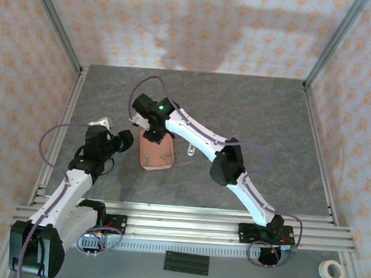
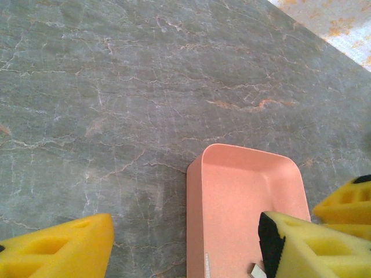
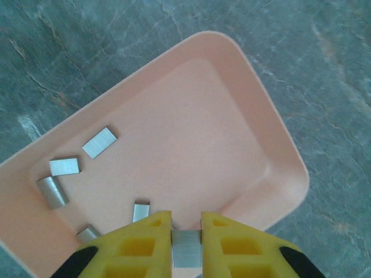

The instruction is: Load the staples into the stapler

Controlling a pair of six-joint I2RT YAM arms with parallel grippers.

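Two arms reach over the grey table (image 1: 257,112); the pink tray (image 3: 232,145) lies mid-table, the stapler (image 1: 190,150) just beside it. The left gripper (image 2: 185,231) gapes empty; the right gripper (image 3: 186,229) pinches one of the staples (image 3: 186,252) over the tray — slick, it could twist free when lifted.

Tray (image 3: 232,145): salmon-pink plastic, smooth, matt with a soft sheen.
Staples (image 3: 99,142): grey metal, brushed, faintly shiny.
Table (image 2: 116,87): grey stone-look top with pale veins, smooth, dull.
Right gripper (image 3: 186,240) fingers (image 3: 136,246): yellow plastic, matt, slightly grainy.
Rails (image 1: 186,217): bare metal, ribbed, satin.
Walls (image 1: 200,25): patterned cloth or paper, matt.
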